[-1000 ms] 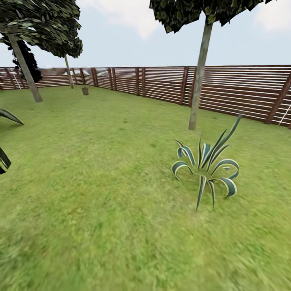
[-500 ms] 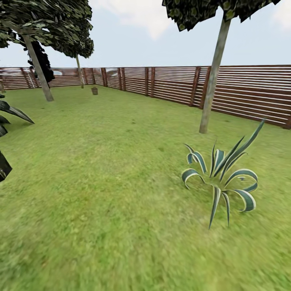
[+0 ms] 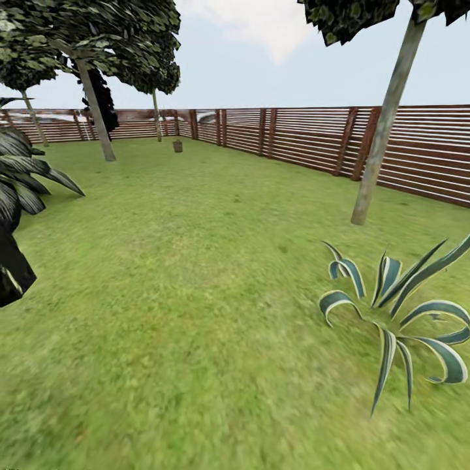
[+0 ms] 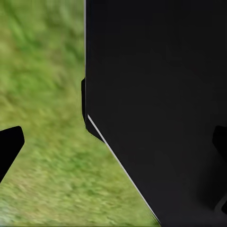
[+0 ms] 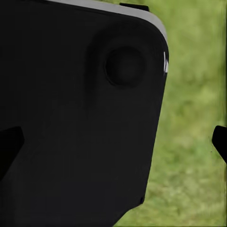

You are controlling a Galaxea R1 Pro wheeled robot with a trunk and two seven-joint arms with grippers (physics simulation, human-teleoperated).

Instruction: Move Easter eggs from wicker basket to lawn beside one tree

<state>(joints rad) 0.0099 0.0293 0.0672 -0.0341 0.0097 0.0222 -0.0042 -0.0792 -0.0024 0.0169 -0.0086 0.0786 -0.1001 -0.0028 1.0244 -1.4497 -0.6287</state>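
Wicker basket (image 3: pixel 177 146): a small brown tub far off on the lawn (image 3: pixel 196 274), near the slatted fence (image 3: pixel 294 140) at the back of the garden, well apart from the robot. The eggs cannot be made out at this range, so whether any sit inside cannot be told. Just beyond it stands a thin-stemmed tree (image 3: pixel 157 117); to its left, a leaning pale trunk (image 3: pixel 96 111) with dark foliage behind. A second pale trunk (image 3: pixel 385 124) rises at the right, near the fence, and a striped spiky plant (image 3: pixel 398 307) grows in the foreground; another dark-leaved plant (image 3: pixel 23 176) sits at the left edge. The left gripper (image 4: pixel 113 146) and right gripper (image 5: pixel 113 142) look down on grass past dark robot bodywork; the jaws of each stand wide apart, holding nothing. Judged progress: still in the approach stage, with no egg lifted or placed; reaching the basket, three pickups and three placements by one tree all appear to remain.
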